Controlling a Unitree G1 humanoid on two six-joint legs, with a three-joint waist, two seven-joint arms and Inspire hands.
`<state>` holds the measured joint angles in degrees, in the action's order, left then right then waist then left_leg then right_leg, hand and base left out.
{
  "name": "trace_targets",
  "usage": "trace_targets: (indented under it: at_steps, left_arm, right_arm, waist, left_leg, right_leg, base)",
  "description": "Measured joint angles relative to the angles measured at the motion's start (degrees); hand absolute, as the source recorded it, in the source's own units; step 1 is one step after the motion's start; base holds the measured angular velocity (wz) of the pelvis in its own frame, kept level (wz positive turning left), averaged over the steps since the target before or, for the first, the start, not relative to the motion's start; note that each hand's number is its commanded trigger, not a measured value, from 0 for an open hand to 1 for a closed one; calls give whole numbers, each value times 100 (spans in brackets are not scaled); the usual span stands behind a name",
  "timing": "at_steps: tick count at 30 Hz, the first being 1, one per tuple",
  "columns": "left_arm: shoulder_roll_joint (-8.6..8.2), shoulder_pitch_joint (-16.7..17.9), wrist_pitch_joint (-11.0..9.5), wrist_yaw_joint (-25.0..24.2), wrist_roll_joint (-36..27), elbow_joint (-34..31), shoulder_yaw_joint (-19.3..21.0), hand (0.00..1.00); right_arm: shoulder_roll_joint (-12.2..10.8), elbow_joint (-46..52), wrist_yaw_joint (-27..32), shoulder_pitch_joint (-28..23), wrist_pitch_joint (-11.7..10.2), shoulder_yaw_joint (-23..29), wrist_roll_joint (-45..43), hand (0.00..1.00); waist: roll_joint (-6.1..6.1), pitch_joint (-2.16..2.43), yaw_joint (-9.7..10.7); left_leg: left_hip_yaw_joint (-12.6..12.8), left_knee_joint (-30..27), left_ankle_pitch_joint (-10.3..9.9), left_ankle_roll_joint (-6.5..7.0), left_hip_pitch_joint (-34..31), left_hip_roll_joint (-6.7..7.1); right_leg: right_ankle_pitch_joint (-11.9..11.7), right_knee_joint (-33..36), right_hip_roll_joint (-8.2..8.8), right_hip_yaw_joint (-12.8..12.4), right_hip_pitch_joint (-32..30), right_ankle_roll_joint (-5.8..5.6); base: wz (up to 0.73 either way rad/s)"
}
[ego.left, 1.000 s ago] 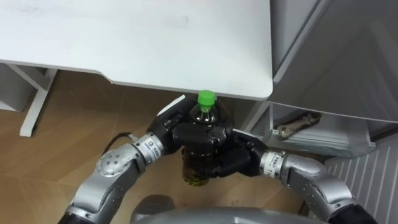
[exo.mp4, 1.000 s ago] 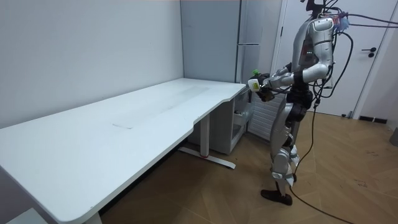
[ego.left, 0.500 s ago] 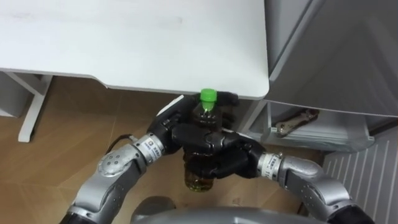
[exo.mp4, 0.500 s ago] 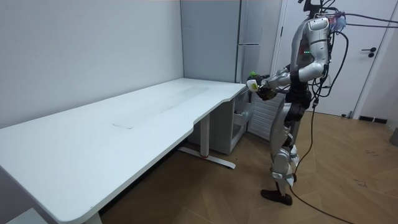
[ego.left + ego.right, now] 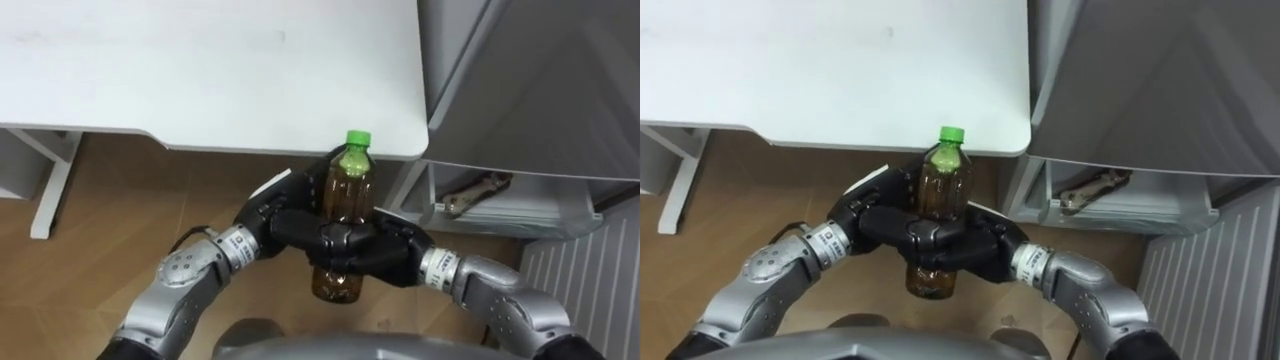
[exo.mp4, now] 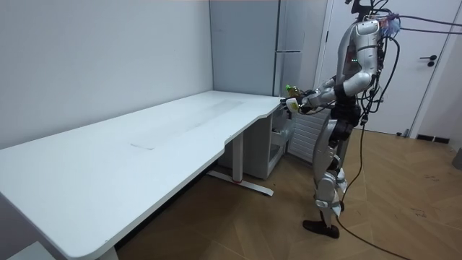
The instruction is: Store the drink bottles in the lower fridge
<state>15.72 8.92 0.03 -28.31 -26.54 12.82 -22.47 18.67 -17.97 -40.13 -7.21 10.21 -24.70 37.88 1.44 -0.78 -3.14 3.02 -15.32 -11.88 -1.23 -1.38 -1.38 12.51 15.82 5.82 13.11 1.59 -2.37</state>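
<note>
Both hands are gripping the bottle (image 5: 348, 215): the left hand (image 5: 275, 215) and right hand (image 5: 390, 260) are curling their fingers round its middle, holding it upright (green cap up) clear of the table (image 5: 200, 80), at 6 o'clock of its corner. The fridge (image 5: 540, 80) is standing at 2 o'clock. The pickup looks done; getting the bottle to the lower compartment and setting it inside are remaining.

It looks like an office or lab room set up for trials. A long white bench (image 6: 144, 137) on metal legs runs beside a plain pale wall (image 6: 86, 65). A tall grey fridge (image 6: 292, 72) stands in the far corner, with a white door (image 6: 426, 72) to its right. The floor (image 6: 404, 195) is wood-patterned, and a drink bottle lies in the fridge's open lower compartment.
</note>
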Motion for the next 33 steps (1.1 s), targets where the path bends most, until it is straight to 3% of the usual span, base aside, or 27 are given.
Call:
trace_targets:
  at_steps: [2, 7, 9, 13, 18, 23, 29, 33]
  left_arm:
    - [0, 47, -3, -27, -7, 46, 0, 0]
    - [-116, 46, -404, -147, -17, 576, 45, 0]
    - [-167, 32, -445, -167, -10, 771, 142, 0]
    - [-179, 57, -237, -194, -3, 1250, 302, 0]
    - [-174, 91, -118, -122, 43, 2065, 584, 0]
    - [49, 484, 159, 195, 518, 2514, 776, 0]
    - [62, 561, 211, 598, 1051, 2662, 1060, 0]
    - [59, 492, 214, 777, 1050, 2871, 1095, 0]
  right_arm:
    - [-5, 0, 8, -35, 7, 0, 0, 100]
    - [-6, -111, 59, -143, 6, 41, 36, 100]
    - [-19, -257, 122, -160, 7, 158, 37, 100]
    - [44, -386, 503, -289, 27, 305, 33, 100]
    - [142, -477, 787, -495, 114, 438, 115, 100]
    - [123, -605, 1307, -540, 101, 1196, 1011, 100]
    - [59, -1150, 1887, -264, -124, 1694, 2356, 100]
    - [60, -1645, 2186, -57, -302, 1708, 2563, 100]
  waist:
    - [7, 0, -3]
    - [41, 10, -23]
    - [47, 14, -21]
    - [46, 20, -20]
    - [14, 44, -25]
    - [38, 63, 118]
    - [104, 61, 150]
    - [95, 59, 151]
  left_leg:
    - [3, 6, 0, 0, 55, 2]
    - [62, 67, 1, 1, 136, 1]
    - [65, 58, 1, 1, 163, 1]
    - [93, 89, 0, 1, 186, -2]
    - [167, 108, 0, 1, 216, -9]
    - [189, 113, 1, 2, 216, -10]
    - [243, 72, 1, 1, -9, -73]
    - [287, 72, 7, -9, -108, -98]
  right_leg:
    - [3, -3, 0, -5, 53, -5]
    - [3, -32, -2, -35, 91, -8]
    - [2, -36, -1, -34, 113, -8]
    - [2, -54, -3, -42, 123, -9]
    - [-4, -88, -15, -106, 130, -15]
    - [-7, -103, -16, -130, 121, -17]
    - [-92, -104, -74, -200, -124, 12]
    - [-111, -100, -95, -234, -249, 32]
  base:
    - [-4]
    - [-5]
    - [0]
    - [-3]
    - [-7]
    - [0]
    - [-6]
    - [-8]
